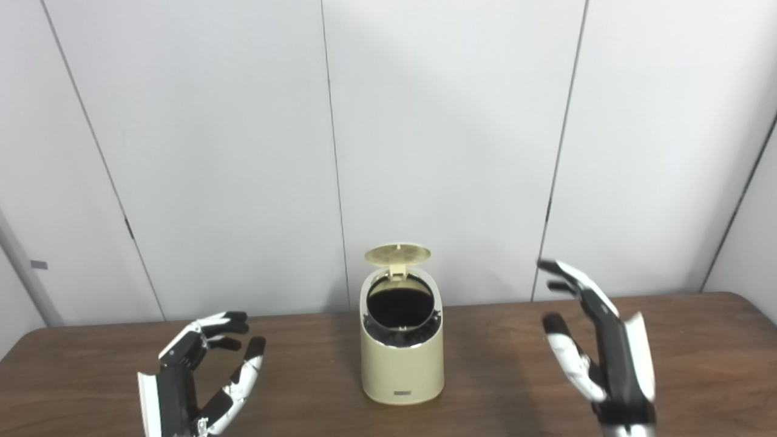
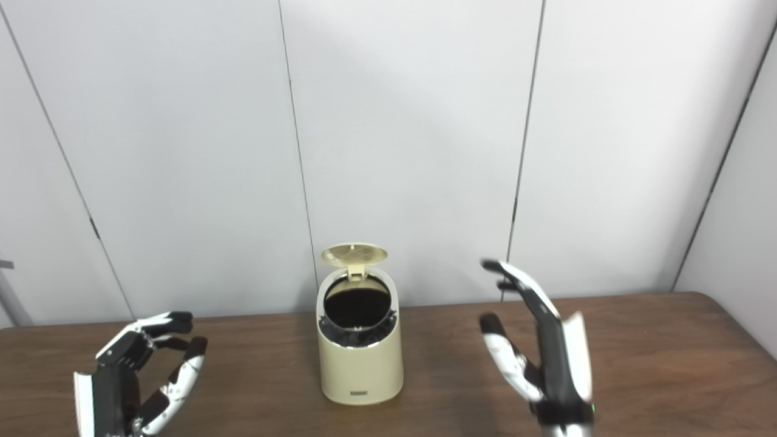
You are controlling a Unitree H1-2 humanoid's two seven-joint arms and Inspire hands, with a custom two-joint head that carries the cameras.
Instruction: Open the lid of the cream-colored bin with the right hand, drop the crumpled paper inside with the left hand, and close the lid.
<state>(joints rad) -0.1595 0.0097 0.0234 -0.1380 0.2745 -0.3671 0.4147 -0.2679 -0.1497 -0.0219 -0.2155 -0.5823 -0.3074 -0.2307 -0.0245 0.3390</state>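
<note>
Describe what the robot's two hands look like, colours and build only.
Both the left hand and the right hand are black and white: black palms and inner frames, white shell panels along the backs and fingers, black fingertips. A small green light shows at the right wrist in the right eye view. No sleeves or loose cables show.

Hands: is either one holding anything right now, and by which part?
Nothing is held. The left hand and right hand are both open and empty, either side of the bin, whose lid is up.

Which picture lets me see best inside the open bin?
The left eye view, by a little. There the bin sits near the middle, and its dark opening under the raised lid looks slightly larger. The right eye view shows the same bin, a bit left of middle; the inside is just as dark, with no contents to make out.
</note>
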